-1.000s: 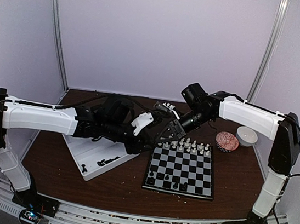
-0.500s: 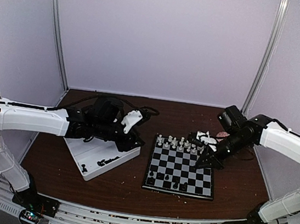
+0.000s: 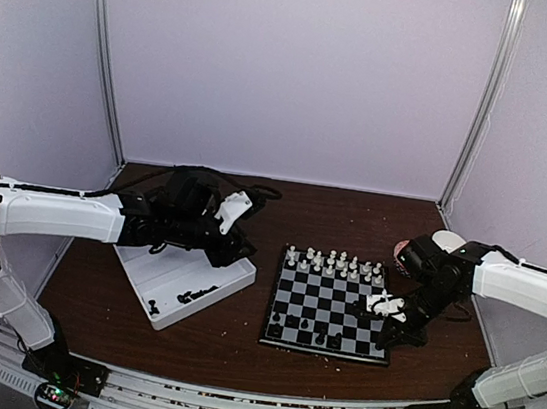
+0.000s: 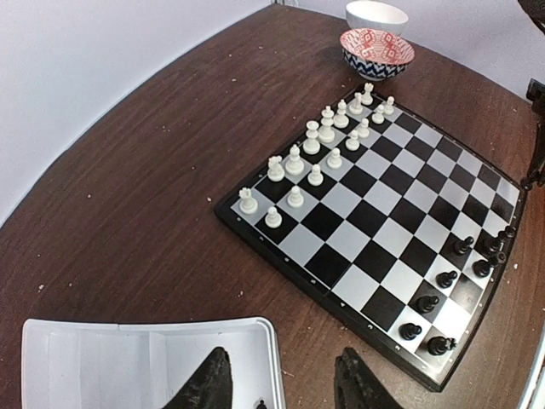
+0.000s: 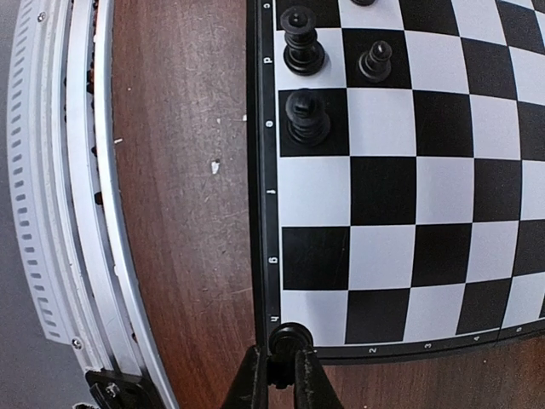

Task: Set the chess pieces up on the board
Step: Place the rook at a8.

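Now the black piece [image 5: 289, 339] sits pinched between the fingers of your right hand [image 5: 279, 362]. It hangs over the border at the near-right corner of the board [image 3: 341, 304], just short of the corner square. A second ago both arms were together above the board's far-left corner. Since then the right arm has swung across and down, and the left has pulled back. That reads as a handover done, with only the placing left. Whether the piece already touches the board cannot be told from here.

It is tiny, glossy and round-topped, and far narrower than a square, so the grip has little margin. The other black chess pieces [image 4: 447, 278] stand in a partial spread on the two near rows. Several squares on the right end of those rows are bare.

Beyond them, the white pieces [image 3: 331, 265] fill the far rows. Your left hand [image 4: 281, 371] hovers with its fingers spread and nothing between them, over the white tray [image 3: 233, 285]. A few more black pieces lie inside the tray, left of the board.
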Controlling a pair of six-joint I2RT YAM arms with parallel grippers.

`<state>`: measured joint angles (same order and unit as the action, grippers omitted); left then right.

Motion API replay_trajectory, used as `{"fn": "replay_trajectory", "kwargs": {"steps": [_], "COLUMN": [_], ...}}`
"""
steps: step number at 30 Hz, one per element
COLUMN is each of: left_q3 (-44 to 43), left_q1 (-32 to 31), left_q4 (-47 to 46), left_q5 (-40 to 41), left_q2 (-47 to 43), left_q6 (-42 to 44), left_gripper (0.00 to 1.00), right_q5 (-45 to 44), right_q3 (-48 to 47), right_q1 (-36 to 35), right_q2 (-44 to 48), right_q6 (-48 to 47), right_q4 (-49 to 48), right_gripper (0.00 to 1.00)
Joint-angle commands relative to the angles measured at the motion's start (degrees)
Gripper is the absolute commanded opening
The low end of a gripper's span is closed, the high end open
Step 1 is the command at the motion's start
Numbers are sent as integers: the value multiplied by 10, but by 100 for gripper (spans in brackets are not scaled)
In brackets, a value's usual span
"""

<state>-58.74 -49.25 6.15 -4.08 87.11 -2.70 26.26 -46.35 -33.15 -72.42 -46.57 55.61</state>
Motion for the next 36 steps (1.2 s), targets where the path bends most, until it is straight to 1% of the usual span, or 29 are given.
{"fn": "replay_trajectory", "kwargs": {"steps": [1,15,28,36], "left_q3": [9,19,24,20], "left_q1": [4,11,11,11], "left_q4": [-9,-7,-10,-6], "left_q5": [13,18,11,8], "left_q2": [-18,-24,-25,-21], "left_q6": [-5,-5,-13,-12], "left_gripper": [42,41,41,40], "right_q5": [-16,-16,-31,-31], "right_q3": [8,18,23,23], "right_q1": [-2,-2,-2,-2], "right_q2": [-25,-51,-62,-49], "right_q6": [-7,-28,-25,-34], "right_q4": [-41,-41,-64,-49], "right_gripper": [7,10,11,24]}}
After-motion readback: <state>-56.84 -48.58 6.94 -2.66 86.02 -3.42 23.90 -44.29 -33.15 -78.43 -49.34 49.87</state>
